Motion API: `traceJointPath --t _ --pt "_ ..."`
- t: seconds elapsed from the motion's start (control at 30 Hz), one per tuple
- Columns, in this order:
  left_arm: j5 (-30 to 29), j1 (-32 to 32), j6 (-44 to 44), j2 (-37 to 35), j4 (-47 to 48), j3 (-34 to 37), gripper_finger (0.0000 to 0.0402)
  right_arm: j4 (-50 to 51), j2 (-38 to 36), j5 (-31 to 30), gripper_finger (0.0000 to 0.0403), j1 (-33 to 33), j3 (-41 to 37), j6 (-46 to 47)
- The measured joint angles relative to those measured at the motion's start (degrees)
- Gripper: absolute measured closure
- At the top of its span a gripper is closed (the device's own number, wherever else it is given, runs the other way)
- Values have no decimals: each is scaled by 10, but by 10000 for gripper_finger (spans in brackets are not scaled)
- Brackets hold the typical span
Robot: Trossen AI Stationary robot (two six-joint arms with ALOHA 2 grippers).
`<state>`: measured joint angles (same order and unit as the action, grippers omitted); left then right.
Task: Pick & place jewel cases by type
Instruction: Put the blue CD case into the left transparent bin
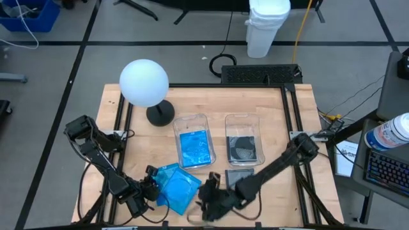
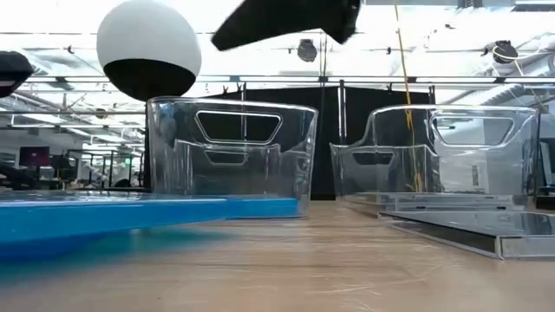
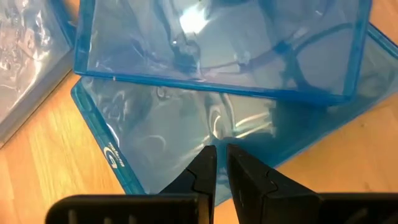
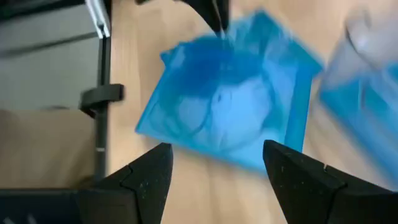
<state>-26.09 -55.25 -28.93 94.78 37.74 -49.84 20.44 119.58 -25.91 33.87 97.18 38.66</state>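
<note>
Two translucent blue jewel cases [image 1: 176, 186] lie overlapped at the counter's [image 1: 281, 115] near edge. The left gripper [image 3: 216, 163] is nearly closed over the lower case's corner, probably to steady or lift it. The right gripper [image 4: 214, 168] is moving, partly open, above the table beside them, apparently to help separate the pair. One clear bin [image 1: 193, 147] holds blue cases, the other bin [image 1: 243, 139] a dark one; another dark case [image 1: 239, 176] lies outside.
</note>
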Motion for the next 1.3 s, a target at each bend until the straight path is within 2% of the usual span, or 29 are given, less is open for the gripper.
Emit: traceJointPath --t 0.2,0.3,0.4,0.6,0.73,0.83,1.07,1.2,1.3 --pt "-12 -5 2 0 4 0 355 58 8 134 163 -31 -1 157" --pt "-25 -12 3 0 14 0 355 50 5 144 163 -39 -14 195" --pt "-46 -21 3 0 27 0 355 16 4 142 163 -47 -60 224" --pt "-71 -48 3 -6 34 0 355 -206 1 185 163 -68 -191 316" --pt "-95 -67 -1 -26 38 0 355 -345 -1 185 163 -82 -271 341" --pt "-109 -82 -3 -47 40 0 355 -404 -3 185 163 -89 -310 369" --pt "-106 -101 0 -70 27 0 355 -428 -2 182 163 -105 -343 387" --pt "-99 -95 -18 -70 25 0 355 -401 -1 193 163 -110 -337 398" --pt "-100 -92 -23 -70 25 0 355 -334 0 214 164 -114 -308 387"
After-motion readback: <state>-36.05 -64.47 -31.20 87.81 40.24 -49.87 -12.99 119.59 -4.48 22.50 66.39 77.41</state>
